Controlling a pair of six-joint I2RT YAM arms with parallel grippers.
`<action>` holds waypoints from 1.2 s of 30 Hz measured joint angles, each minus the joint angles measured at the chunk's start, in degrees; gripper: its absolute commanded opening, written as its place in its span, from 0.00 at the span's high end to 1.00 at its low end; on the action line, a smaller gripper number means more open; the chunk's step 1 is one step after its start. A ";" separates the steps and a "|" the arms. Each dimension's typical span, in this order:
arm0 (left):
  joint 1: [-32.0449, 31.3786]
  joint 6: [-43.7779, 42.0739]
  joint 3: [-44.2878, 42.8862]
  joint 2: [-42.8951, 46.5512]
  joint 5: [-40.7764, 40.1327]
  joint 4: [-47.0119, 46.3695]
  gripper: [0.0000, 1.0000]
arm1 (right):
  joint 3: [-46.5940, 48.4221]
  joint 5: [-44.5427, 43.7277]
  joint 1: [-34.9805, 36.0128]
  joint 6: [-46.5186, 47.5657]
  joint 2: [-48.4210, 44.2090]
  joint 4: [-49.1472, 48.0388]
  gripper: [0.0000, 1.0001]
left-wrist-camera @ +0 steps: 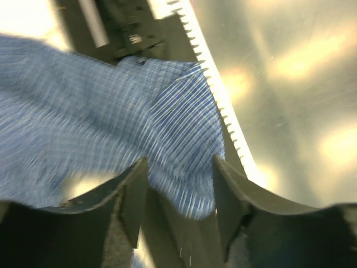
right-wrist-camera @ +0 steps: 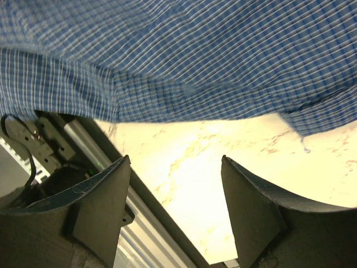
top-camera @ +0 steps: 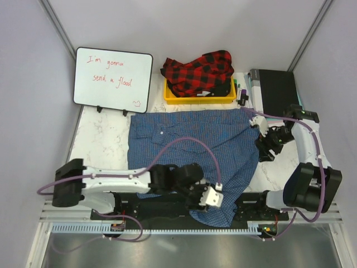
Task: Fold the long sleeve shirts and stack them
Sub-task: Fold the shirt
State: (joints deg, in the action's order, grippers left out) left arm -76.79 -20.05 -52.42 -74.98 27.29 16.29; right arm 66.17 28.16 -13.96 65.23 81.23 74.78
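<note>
Blue checked shirt [top-camera: 189,139] lay spread at centre; plaid shirt [top-camera: 198,72] filled the yellow bin [top-camera: 169,96] at 12 o'clock. Left gripper [left-wrist-camera: 179,167] gaped astride the blue 6 o'clock hem; right gripper [right-wrist-camera: 175,167] gaped at 3 o'clock.

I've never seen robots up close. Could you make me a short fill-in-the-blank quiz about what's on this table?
1. The bin holding the red-and-black plaid shirt is ____ in colour.
2. The checked shirt spread on the table is ____.
3. The whiteboard carries handwriting in ____ ink.
4. The right gripper hangs over bare table with its jaws ____.

Missing words: yellow; blue; red; open.
</note>
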 measured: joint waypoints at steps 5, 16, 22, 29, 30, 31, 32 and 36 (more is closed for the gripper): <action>-9.29 -2.78 0.07 -10.43 -7.32 -8.68 0.48 | -3.50 0.22 -3.72 7.02 -4.55 2.29 0.33; -10.78 -5.84 -4.92 -24.15 -20.04 -13.88 0.49 | -3.63 2.12 -10.67 17.03 -2.40 2.14 0.38; -10.75 -7.17 -4.57 -24.59 -24.57 -16.31 0.50 | -5.01 5.75 -12.11 21.27 -2.40 2.14 0.38; -10.75 -8.07 -1.57 -25.62 -25.57 -16.96 0.92 | -8.02 10.93 -12.15 26.12 -3.37 1.88 0.35; -10.73 -8.09 -1.27 -25.46 -25.62 -17.00 0.96 | -8.94 11.52 -12.15 27.30 -4.02 1.92 0.35; -10.60 -8.11 -0.92 -25.11 -25.53 -17.25 0.97 | -9.99 12.33 -12.15 28.65 -4.90 1.90 0.34; -10.32 -8.13 -0.74 -24.48 -25.31 -17.31 0.98 | -11.10 13.07 -12.15 30.16 -5.84 1.92 0.33; -8.87 -7.34 -1.33 -21.70 -22.60 -18.29 0.98 | -12.81 16.22 -12.15 33.75 -7.23 2.47 0.34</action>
State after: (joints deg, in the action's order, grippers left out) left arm -85.67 -27.40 -53.76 -96.68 4.69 -2.00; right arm 53.36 44.38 -26.11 98.98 74.00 77.25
